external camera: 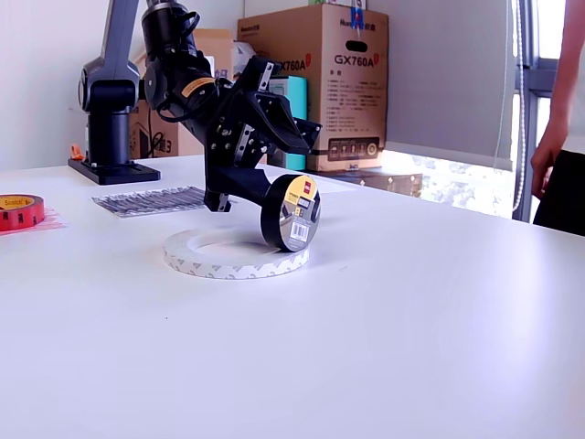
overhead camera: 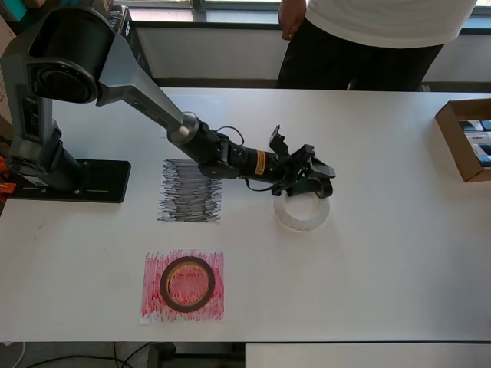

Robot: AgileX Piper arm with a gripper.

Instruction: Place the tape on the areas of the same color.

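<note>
My gripper is shut on the small black roll. The roll stands on edge, its lower rim at the far rim of the wide white ring, which lies flat on the table. The red roll rests on the red scribbled sheet. In the overhead view the black scribbled sheet lies bare to the left of the gripper, partly under the forearm. A plain white sheet shows only faintly beyond the arm.
The arm's base stands at the overhead view's left. An open cardboard box sits at the right table edge. A person stands behind the far edge. Cardboard boxes are stacked in the exterior view's background.
</note>
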